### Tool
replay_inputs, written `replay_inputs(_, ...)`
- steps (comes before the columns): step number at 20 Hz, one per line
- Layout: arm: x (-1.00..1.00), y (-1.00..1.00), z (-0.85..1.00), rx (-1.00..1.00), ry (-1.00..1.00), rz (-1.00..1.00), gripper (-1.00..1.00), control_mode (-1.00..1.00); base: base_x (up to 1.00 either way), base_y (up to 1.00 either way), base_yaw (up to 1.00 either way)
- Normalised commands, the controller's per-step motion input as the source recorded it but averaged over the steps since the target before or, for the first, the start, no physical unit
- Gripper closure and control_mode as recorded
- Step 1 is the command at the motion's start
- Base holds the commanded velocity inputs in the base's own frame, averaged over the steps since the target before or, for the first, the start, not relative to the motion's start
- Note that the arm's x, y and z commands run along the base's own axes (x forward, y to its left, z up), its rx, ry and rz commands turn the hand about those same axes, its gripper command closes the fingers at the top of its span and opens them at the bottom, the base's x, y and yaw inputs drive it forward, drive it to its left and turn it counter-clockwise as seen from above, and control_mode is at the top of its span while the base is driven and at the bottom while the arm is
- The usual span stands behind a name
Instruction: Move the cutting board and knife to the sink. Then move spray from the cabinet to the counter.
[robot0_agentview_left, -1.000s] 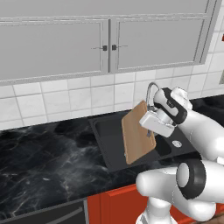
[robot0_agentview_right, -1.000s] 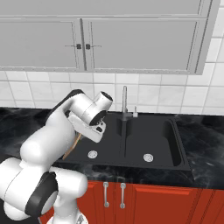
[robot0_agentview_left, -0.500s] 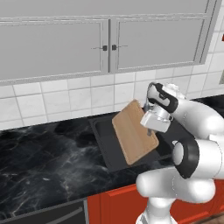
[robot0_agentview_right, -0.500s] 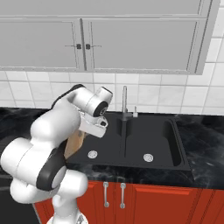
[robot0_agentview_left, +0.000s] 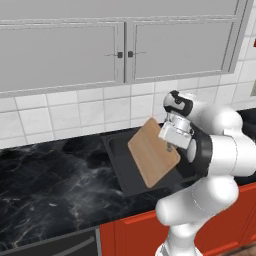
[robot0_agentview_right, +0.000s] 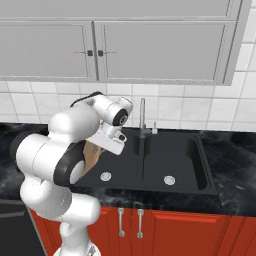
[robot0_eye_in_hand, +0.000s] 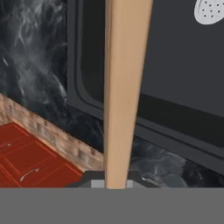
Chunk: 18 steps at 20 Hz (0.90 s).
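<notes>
The gripper (robot0_agentview_left: 169, 146) is closed on the cutting board (robot0_agentview_left: 152, 158), which is clamped by its upper right edge and held in the air, tilted, above the left basin of the sink (robot0_agentview_left: 120, 165). In the left base view the broad tan face of the board is turned toward the camera, its lower corner hanging over the dark basin without visibly touching it. In the right base view the gripper (robot0_agentview_right: 102, 148) is seen just under the white wrist, and only a narrow strip of the cutting board (robot0_agentview_right: 92, 154) is visible beside the arm, above the left basin of the sink (robot0_agentview_right: 192, 165). From the hand view the cutting board (robot0_eye_in_hand: 122, 87) is seen edge-on as a tall tan band rising from between the finger tips, with the sink (robot0_eye_in_hand: 183, 70) spread behind it and a round drain (robot0_eye_in_hand: 210, 11) at the upper right. The counter (robot0_agentview_left: 55, 185) lies glossy and black to the left of the basin, and its front edge is also crossed by the hand view. A chrome faucet (robot0_agentview_right: 142, 117) stands at the back of the sink between the two basins. Red base cabinets (robot0_agentview_right: 165, 225) are set beneath the worktop, and grey wall cabinets (robot0_agentview_left: 120, 50) hang above the white tiles.
</notes>
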Motion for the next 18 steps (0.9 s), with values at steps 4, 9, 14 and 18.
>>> replay_inputs(4, 0.28, 0.00, -0.10, 0.00, 0.04, 0.00, 1.00, -1.00, 0.00, 0.00, 0.00)
replay_inputs(9, 0.32, 0.00, -0.15, 0.00, 0.00, -0.01, 1.00, -1.00, 0.00, 0.00, 0.00)
replay_inputs(14, 0.23, 0.07, -0.28, -0.03, -0.06, -0.09, 1.00, -1.00, 0.00, 0.00, 0.00)
replay_inputs(18, 0.25, 0.07, -0.25, -0.06, -0.16, -0.18, 1.00, -1.00, 0.00, 0.00, 0.00)
